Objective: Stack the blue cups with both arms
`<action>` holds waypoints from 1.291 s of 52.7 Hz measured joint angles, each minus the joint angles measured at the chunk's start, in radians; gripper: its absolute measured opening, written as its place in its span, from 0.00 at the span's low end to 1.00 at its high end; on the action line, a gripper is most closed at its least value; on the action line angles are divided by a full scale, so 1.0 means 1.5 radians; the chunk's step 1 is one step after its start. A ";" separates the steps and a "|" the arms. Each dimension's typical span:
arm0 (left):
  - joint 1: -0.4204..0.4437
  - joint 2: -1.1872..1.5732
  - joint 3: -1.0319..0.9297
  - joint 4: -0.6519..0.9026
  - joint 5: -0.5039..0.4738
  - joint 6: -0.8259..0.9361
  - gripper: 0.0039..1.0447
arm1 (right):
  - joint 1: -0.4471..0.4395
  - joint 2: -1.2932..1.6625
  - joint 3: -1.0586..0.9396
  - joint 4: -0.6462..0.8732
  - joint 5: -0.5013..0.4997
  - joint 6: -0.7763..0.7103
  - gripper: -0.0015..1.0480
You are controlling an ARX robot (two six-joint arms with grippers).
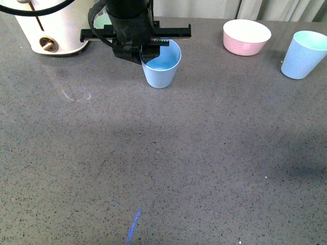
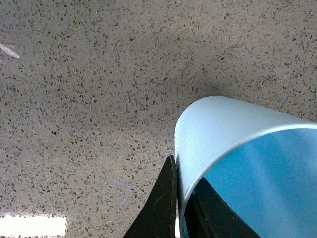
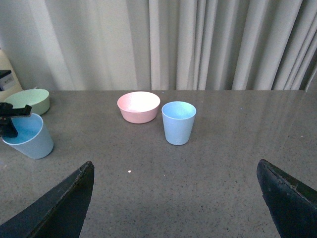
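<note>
Grey speckled surface (image 1: 168, 163), with pale curtains (image 3: 208, 44) behind. Near the back and a bit left of the middle, the first blue cup (image 1: 162, 69), open end up. Right at its rim, the left end effector (image 1: 148, 55) on a black arm (image 1: 127, 20). Pinches the cup wall — one finger (image 2: 161, 208) outside, the other inside, narrow and tight on it. Hard to tell whether this cup sits on the surface or hangs just above it. Far off to the right, well apart, the second blue cup (image 1: 305, 55), upright. Between the two cups, nearer the second, a pink bowl (image 1: 247, 37). Behind the left arm, a green bowl (image 3: 29, 100), and beside it a white machine (image 1: 48, 28). Right end effector (image 3: 176, 198) seen only from its own wrist — fingers spread wide, with the second blue cup and the pink bowl ahead of it.
</note>
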 joint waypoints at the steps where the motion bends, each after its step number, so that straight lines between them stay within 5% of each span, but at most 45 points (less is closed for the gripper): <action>1: -0.001 0.000 0.000 -0.004 0.001 -0.002 0.02 | 0.000 0.000 0.000 0.000 0.000 0.000 0.91; 15: -0.028 -0.027 -0.014 -0.027 0.028 -0.033 0.02 | 0.000 0.000 0.000 0.000 0.000 0.000 0.91; 40: -0.170 -0.071 -0.078 -0.026 0.030 -0.097 0.02 | 0.000 0.000 0.000 0.000 0.000 0.000 0.91; 68: -0.184 -0.040 -0.056 -0.046 0.009 -0.099 0.02 | 0.000 0.000 0.000 0.000 0.000 0.000 0.91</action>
